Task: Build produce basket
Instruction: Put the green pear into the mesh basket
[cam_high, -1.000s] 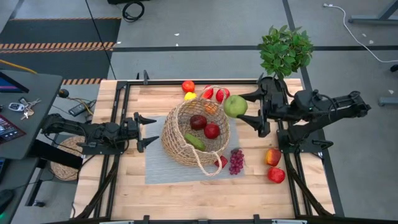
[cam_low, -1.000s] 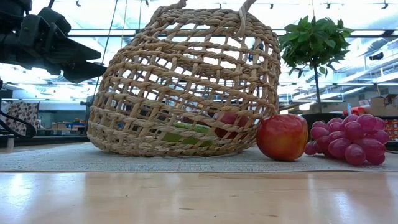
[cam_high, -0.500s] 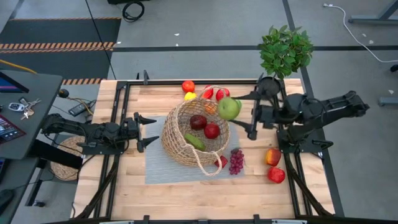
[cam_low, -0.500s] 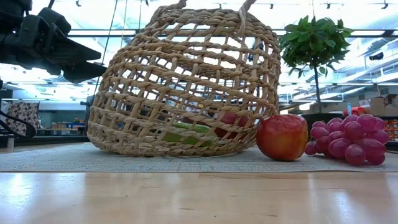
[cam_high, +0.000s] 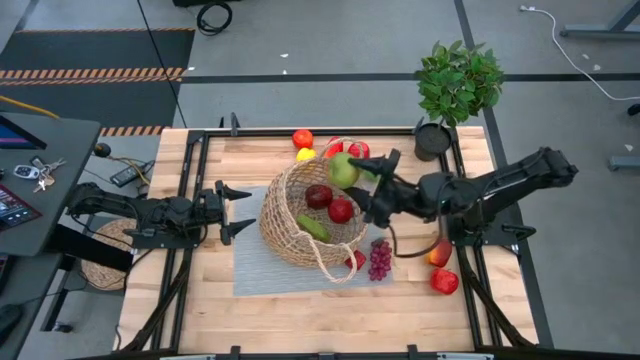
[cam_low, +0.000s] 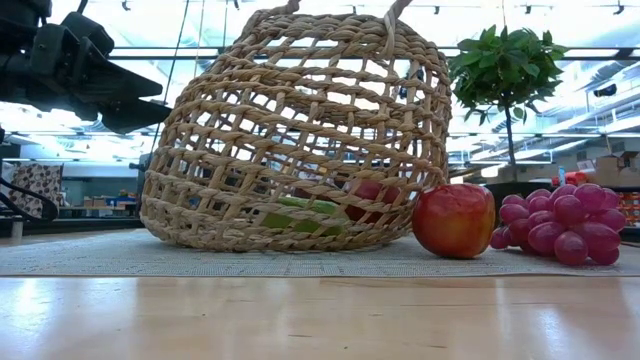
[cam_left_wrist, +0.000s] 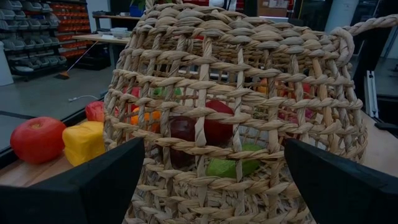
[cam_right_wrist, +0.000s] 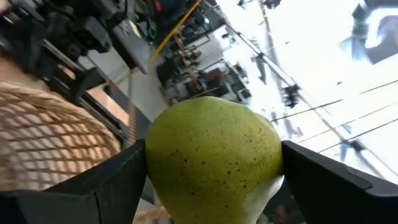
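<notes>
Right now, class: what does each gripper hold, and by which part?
The right gripper clamps the green pear-like fruit across its sides, above the basket. The left gripper holds nothing.

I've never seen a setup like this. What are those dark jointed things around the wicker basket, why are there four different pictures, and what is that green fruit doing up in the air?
They are two robot arms bolted to a wooden table. Each ends in a two-fingered grasping tool. One picture looks straight down from above, one looks level across the tabletop, and the other two come from small cameras on each arm's wrist.

The right tool grips a green fruit over the basket, which stands on a grey mat. Its wrist camera shows that fruit close up between the fingers. The left tool waits open and empty beside the basket.

Inside the basket lie two dark red fruits and a green piece. Purple grapes and red apples sit on the table's near side, more pieces behind the basket, and a potted plant at the far corner.
</notes>
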